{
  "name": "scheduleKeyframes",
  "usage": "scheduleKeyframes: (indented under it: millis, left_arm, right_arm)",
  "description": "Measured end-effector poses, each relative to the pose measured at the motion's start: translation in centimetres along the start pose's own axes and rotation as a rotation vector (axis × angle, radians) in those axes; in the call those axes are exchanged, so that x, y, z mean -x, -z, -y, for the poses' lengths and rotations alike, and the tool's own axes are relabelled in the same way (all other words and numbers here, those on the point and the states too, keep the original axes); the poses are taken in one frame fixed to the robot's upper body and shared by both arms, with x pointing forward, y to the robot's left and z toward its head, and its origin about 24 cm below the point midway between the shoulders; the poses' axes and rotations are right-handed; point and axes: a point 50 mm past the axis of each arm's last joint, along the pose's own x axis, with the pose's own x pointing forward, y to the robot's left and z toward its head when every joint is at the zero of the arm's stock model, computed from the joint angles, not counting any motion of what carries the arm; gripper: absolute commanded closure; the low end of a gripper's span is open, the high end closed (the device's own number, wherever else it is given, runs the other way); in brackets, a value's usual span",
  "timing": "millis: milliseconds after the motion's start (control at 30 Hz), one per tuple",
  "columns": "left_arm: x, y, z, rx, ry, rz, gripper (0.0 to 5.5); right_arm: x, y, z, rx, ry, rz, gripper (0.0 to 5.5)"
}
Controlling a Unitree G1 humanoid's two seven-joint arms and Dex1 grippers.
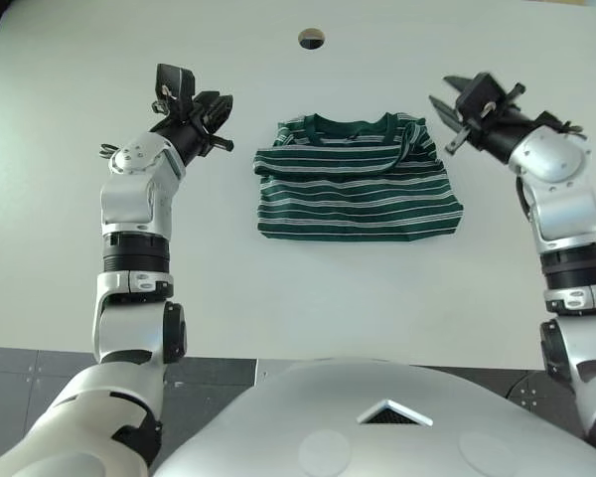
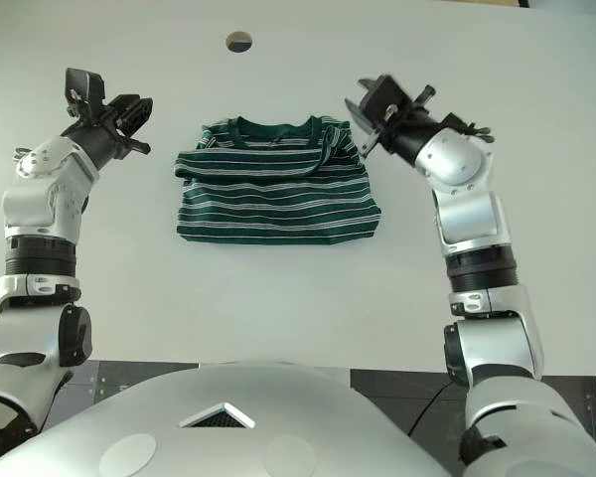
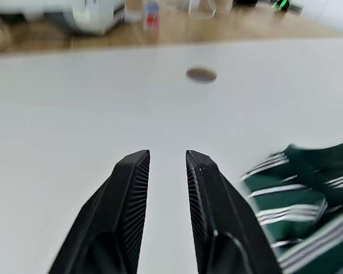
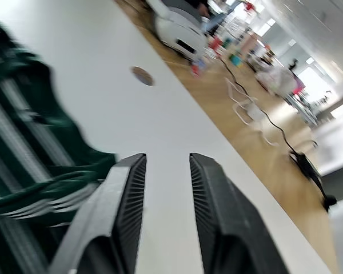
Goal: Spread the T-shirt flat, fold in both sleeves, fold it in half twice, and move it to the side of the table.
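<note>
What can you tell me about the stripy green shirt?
The T-shirt is dark green with thin white stripes and a plain green round collar, and looks like soft cloth. It lies folded into a wide rectangle, sleeves tucked in, collar at the far edge, slightly wrinkled on its right side. It rests on the white table between the left gripper and the right gripper; neither grips it.

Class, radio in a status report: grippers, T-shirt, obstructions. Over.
Left gripper open, empty, beside T-shirt. Right gripper open, empty, near its collar end. T-shirt folded, mid-table. Table hole beyond collar, not obstructing.
</note>
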Motion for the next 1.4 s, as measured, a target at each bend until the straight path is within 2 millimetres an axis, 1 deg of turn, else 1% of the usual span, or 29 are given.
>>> scheduleKeyframes:
  millis: [33,100,133,233,300,400,600,667,733,800,900,967,1033,1100,1167,1233,1300,1333,1400]
  left_arm:
    - [0.3,-0.9,1.4,-0.031,0.091,0.064,5.04]
    - [1.2,-1.2,4.0,-0.082,0.240,0.112,5.34]
    - [1.7,-0.8,5.7,-0.105,0.323,0.110,5.37]
    - [2.5,-0.1,8.8,-0.160,0.450,0.091,5.37]
    - [3.0,0.6,10.8,-0.193,0.525,0.066,5.37]
    - [3.3,1.7,12.2,-0.227,0.571,0.014,5.37]
    - [3.5,3.4,13.4,-0.295,0.611,-0.076,5.37]
    - [3.6,4.5,13.7,-0.312,0.633,-0.136,5.37]
    - [3.7,5.5,13.6,-0.335,0.638,-0.197,5.37]
    - [3.7,6.3,13.7,-0.354,0.648,-0.248,5.37]
    - [3.7,6.4,13.7,-0.388,0.659,-0.266,5.37]
    - [3.6,6.4,13.6,-0.404,0.661,-0.280,5.37]
    - [3.7,6.4,13.1,-0.416,0.661,-0.296,5.37]
    - [3.9,6.2,12.5,-0.431,0.652,-0.309,5.37]
    - [4.2,6.0,11.3,-0.445,0.628,-0.326,5.37]
    - [4.5,5.9,10.2,-0.453,0.599,-0.343,5.37]
    - [4.6,5.8,9.7,-0.448,0.587,-0.348,5.37]
    - [4.6,5.8,9.6,-0.448,0.584,-0.347,5.37]
    - [4.6,5.9,9.2,-0.447,0.571,-0.346,5.37]
  right_arm:
    - [0.1,-0.4,-0.5,0.024,-0.029,0.020,5.02]
    - [0.2,-0.6,-1.5,0.061,-0.095,0.036,5.37]
    - [0.5,-0.5,-2.1,0.068,-0.138,0.034,5.39]
    - [1.0,-0.3,-3.3,0.082,-0.227,0.032,5.39]
    - [1.1,-0.2,-3.7,0.099,-0.259,0.032,5.39]
    - [1.4,0.3,-3.5,0.146,-0.266,-0.006,5.39]
    - [1.3,2.4,-3.6,0.275,-0.253,-0.129,5.39]
    - [1.1,2.7,-3.7,0.309,-0.248,-0.149,5.39]
    - [0.8,2.9,-3.6,0.343,-0.239,-0.165,5.39]
    - [0.4,3.1,-4.0,0.379,-0.254,-0.177,5.39]
    - [0.4,3.4,-4.9,0.445,-0.322,-0.197,5.39]
    - [1.3,3.5,-5.0,0.488,-0.394,-0.214,5.39]
    - [2.8,3.5,-5.5,0.522,-0.478,-0.234,5.39]
    - [4.3,3.2,-5.8,0.536,-0.542,-0.248,5.39]
    - [5.9,2.6,-6.2,0.532,-0.606,-0.254,5.39]
    - [7.6,1.7,-7.3,0.502,-0.691,-0.228,5.39]
    - [8.7,0.7,-8.3,0.461,-0.753,-0.186,5.39]
    - [9.0,0.4,-8.9,0.439,-0.774,-0.165,5.39]
    - [9.6,-0.6,-10.6,0.395,-0.822,-0.104,5.39]
